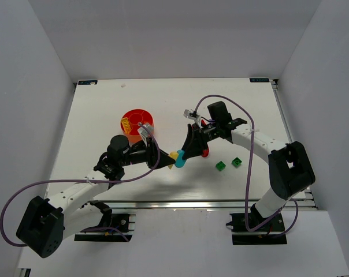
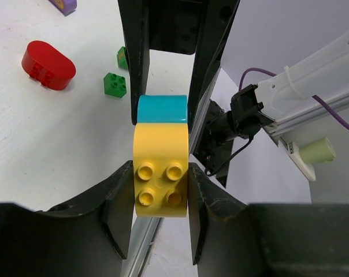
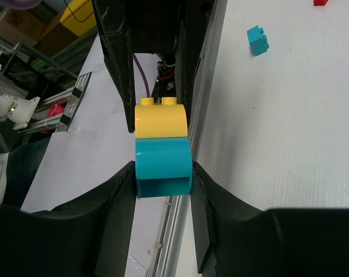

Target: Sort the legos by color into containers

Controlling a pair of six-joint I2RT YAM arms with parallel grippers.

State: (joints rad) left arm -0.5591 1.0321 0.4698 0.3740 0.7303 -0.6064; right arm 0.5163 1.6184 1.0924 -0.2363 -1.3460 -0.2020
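A yellow lego (image 2: pixel 160 179) and a teal-blue lego (image 3: pixel 163 167) are stuck together and held in the air between both grippers. My left gripper (image 2: pixel 160 193) is shut on the yellow piece, also seen in the top view (image 1: pixel 173 155). My right gripper (image 3: pixel 163 180) is shut on the teal-blue piece (image 1: pixel 180 160), facing the left gripper. The round orange dish (image 1: pixel 144 115) stands behind the left arm and holds a yellow piece (image 1: pixel 127 123). Two green legos (image 1: pixel 220 165) (image 1: pixel 237 162) lie on the table to the right. A red rounded lego (image 2: pixel 47 64) lies under the right gripper.
A purple piece (image 2: pixel 63 4) shows at the top left of the left wrist view. A small teal brick (image 3: pixel 257 40) and a red bit (image 3: pixel 320 2) lie on the table in the right wrist view. The table's near edge rail (image 1: pixel 180 203) runs below the grippers.
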